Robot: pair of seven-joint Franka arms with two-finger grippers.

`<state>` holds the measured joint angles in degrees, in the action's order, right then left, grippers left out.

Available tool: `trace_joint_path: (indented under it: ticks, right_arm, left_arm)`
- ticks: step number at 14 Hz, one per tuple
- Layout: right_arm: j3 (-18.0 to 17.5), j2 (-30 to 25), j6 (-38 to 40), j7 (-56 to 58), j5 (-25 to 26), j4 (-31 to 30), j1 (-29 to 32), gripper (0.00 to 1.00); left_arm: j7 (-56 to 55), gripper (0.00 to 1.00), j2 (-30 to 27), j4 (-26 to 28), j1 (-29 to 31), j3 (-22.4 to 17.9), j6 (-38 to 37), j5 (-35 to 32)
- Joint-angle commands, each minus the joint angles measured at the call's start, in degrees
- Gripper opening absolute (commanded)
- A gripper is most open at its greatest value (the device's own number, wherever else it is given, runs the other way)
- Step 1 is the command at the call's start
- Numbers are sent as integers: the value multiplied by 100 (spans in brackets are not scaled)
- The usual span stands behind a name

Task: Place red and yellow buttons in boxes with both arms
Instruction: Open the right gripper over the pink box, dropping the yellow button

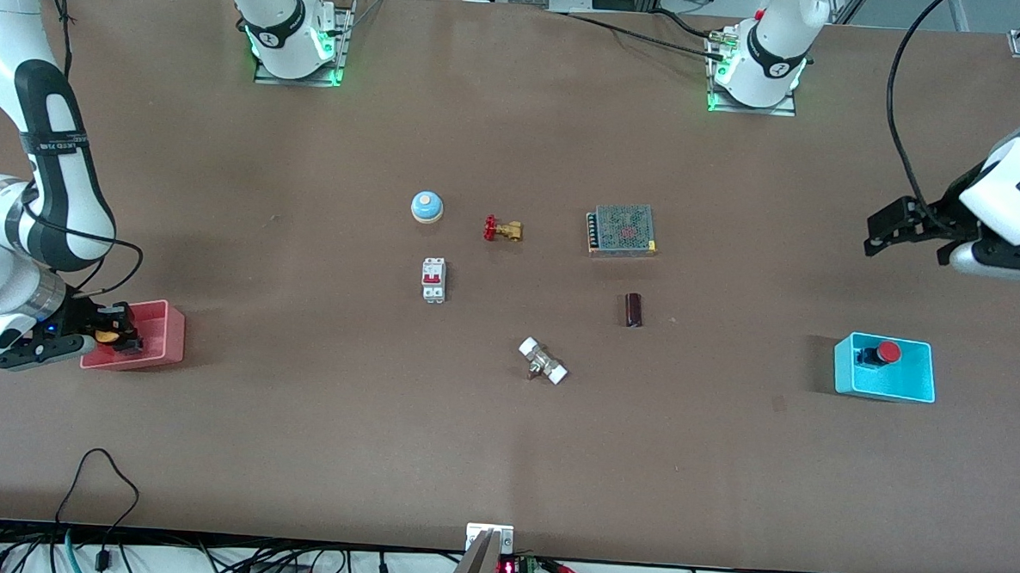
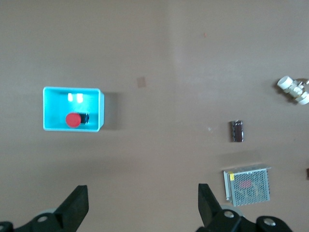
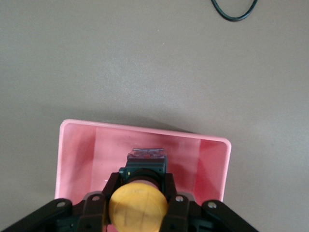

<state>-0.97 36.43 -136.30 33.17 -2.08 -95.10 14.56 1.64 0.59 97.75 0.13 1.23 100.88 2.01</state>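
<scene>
the right gripper (image 3: 138,205) is clamped on the yellow button (image 3: 138,207), cap up, low inside the pink box (image 3: 215,164); release drops it straight down. the left gripper (image 2: 142,208) hangs spread and empty, away from the cyan box (image 1: 915,382) holding the red button (image 1: 884,352).

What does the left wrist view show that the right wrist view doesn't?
Only the left wrist view shows the cyan box with the red button inside, the open left gripper above bare table, the meshed metal unit, a small dark block and a white-capped fitting. Only the right wrist view shows the right gripper shut on the yellow button over the pink box. Both share the brown table.
</scene>
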Motion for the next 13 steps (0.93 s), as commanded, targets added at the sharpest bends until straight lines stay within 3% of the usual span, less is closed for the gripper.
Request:
trace_joint_path:
  ticks: [1,3,6,8,9,10,13]
  right_arm:
    - [-43,110,-80,146,-135,97,38,33]
    - [-43,136,-90,146,-135,97,38,35]
    - [-43,145,-81,146,-135,88,38,69]
    - [-43,145,-81,146,-135,79,29,76]
    - [-52,136,-81,137,-135,70,29,84]
    - [-52,119,-72,119,-135,79,20,100]
    - [-52,-310,364,75,-143,36,-102,100]
  left_arm:
    - [12,100,-33,43,-119,-35,56,-25]
    - [3,100,-15,16,-110,-17,-68,-26]
    - [-23,100,-15,-2,-92,-17,-191,-26]
    - [-50,100,11,-28,-92,-17,-165,-26]
    - [-50,100,107,-141,-84,-35,-165,-26]
    - [-32,100,265,-343,-49,-61,-235,-26]
    - [47,100,564,-660,-66,-70,-385,-26]
